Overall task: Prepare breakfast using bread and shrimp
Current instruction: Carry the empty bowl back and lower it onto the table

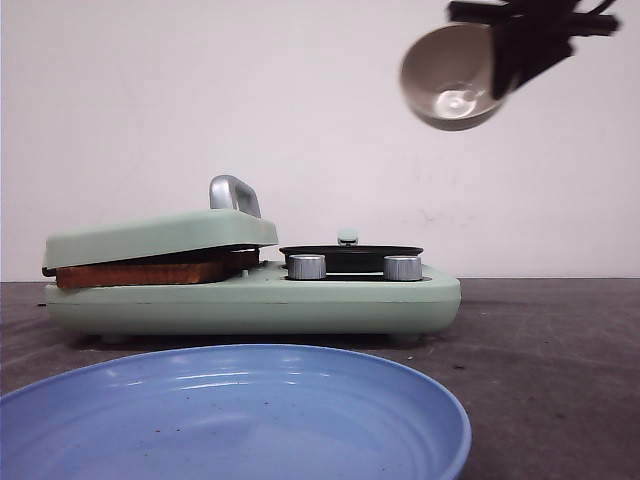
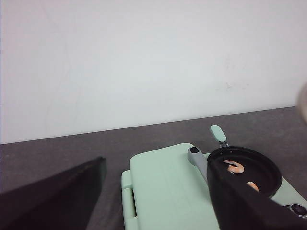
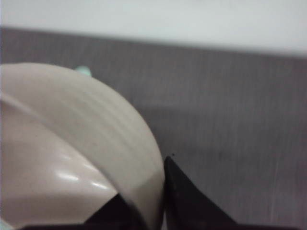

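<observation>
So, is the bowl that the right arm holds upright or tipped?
Tipped. In the front view the bowl hangs high in the right gripper, its opening turned sideways toward the camera. Its inside looks empty.

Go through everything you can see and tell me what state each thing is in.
Sandwich press lid: down, resting on the bread.
Bread: toasted brown, inside the press.
Small pan: holds shrimp.
Beige bowl: held up tilted by the right hand, looks empty.
Blue plate: empty.
</observation>
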Robot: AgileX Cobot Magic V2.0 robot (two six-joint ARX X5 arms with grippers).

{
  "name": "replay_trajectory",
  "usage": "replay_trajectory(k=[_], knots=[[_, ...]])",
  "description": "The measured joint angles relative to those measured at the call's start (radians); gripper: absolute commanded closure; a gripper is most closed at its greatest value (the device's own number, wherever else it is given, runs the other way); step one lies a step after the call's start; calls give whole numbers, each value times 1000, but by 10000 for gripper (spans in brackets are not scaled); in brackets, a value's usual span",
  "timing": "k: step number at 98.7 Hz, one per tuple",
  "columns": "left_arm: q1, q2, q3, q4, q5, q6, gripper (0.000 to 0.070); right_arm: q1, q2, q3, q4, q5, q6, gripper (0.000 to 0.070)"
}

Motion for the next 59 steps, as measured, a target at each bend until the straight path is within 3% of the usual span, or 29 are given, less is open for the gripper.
replay_trajectory(k=[1,2,13,30,44,59], knots=[[0,0,0,0,0,0,306,-6,-3,0,-14,-8,3,696],[0,0,0,0,0,0,306,-88,-17,0,-184,-108,24,696],[0,0,0,0,0,0,306,-149,3,0,-291,-211,16,696],[0,0,0,0,0,0,306,-183,79,0,-318,-237,-2,696],[0,0,0,0,0,0,306,-202,180,0,-327,-312,-3,696],[0,0,0,0,0,0,307,-205,281,0,-332,-323,-10,696]])
